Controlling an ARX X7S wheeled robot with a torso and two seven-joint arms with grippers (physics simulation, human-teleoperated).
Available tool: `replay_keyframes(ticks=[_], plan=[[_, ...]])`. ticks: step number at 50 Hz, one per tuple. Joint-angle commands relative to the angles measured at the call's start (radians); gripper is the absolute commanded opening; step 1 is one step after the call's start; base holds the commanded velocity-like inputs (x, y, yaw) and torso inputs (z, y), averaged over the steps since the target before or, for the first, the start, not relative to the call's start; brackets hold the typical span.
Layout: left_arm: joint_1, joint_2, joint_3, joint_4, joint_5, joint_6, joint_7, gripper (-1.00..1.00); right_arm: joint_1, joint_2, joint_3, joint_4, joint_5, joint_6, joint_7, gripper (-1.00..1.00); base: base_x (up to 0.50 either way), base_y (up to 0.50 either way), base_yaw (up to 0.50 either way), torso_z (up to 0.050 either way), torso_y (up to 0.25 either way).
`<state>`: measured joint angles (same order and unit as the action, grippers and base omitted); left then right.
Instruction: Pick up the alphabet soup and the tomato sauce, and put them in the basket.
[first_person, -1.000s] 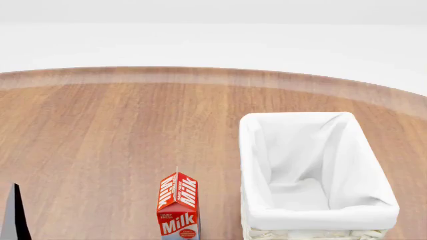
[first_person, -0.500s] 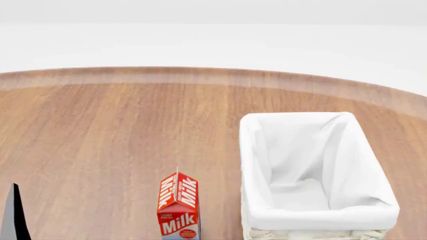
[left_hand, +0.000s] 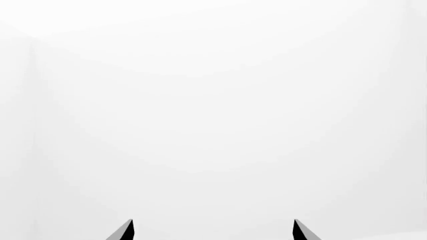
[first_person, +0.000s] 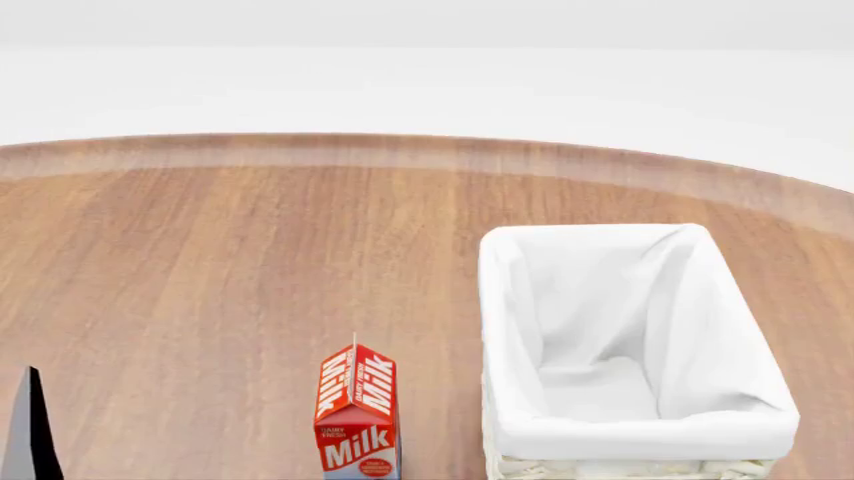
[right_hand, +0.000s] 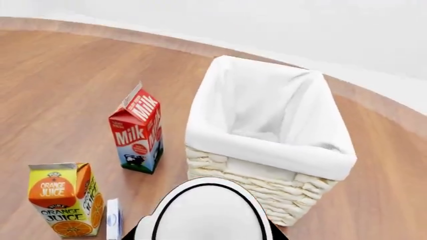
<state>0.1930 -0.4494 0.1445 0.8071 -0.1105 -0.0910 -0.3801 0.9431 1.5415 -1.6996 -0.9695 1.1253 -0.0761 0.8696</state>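
Note:
The basket (first_person: 638, 435), cream wicker with a white liner, stands on the wooden table at the right of the head view and holds nothing. It also shows in the right wrist view (right_hand: 267, 150). My right gripper (right_hand: 208, 235) is near the basket's near side. A round silvery-white can top (right_hand: 208, 215) sits between its dark fingers; the label is hidden, so I cannot tell which can it is. My left gripper (left_hand: 213, 231) is open and empty, facing a white wall; one of its fingers (first_person: 30, 435) shows at the head view's lower left. No other can is in view.
A red milk carton (first_person: 356, 410) stands left of the basket, also seen in the right wrist view (right_hand: 138, 132). An orange juice carton (right_hand: 63, 200) stands nearer, with a thin white and blue object (right_hand: 114, 220) beside it. The table's curved far edge (first_person: 427, 150) lies beyond.

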Motion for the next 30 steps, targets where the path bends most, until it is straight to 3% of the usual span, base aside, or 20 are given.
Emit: replay_keyframes(ticks=[1, 18, 30], plan=[[0.001, -0.004, -0.002, -0.002, -0.005, 0.004, -0.002, 1.0, 0.232, 0.029, 0.188, -0.078, 0.151, 0.148, -0.007, -1.0, 0.0, 0.0, 0.0, 0.0, 0.0], [-0.004, -0.014, -0.01, 0.024, -0.016, -0.022, -0.008, 1.0, 0.544, -0.019, 0.51, -0.076, 0.593, 0.396, 0.022, -1.0, 0.0, 0.0, 0.0, 0.0, 0.001], [0.0, -0.018, -0.01, 0.025, -0.016, -0.018, -0.01, 1.0, 0.714, -0.173, 0.619, 0.064, 0.752, 0.524, 0.097, -1.0, 0.0, 0.0, 0.0, 0.0, 0.001]])
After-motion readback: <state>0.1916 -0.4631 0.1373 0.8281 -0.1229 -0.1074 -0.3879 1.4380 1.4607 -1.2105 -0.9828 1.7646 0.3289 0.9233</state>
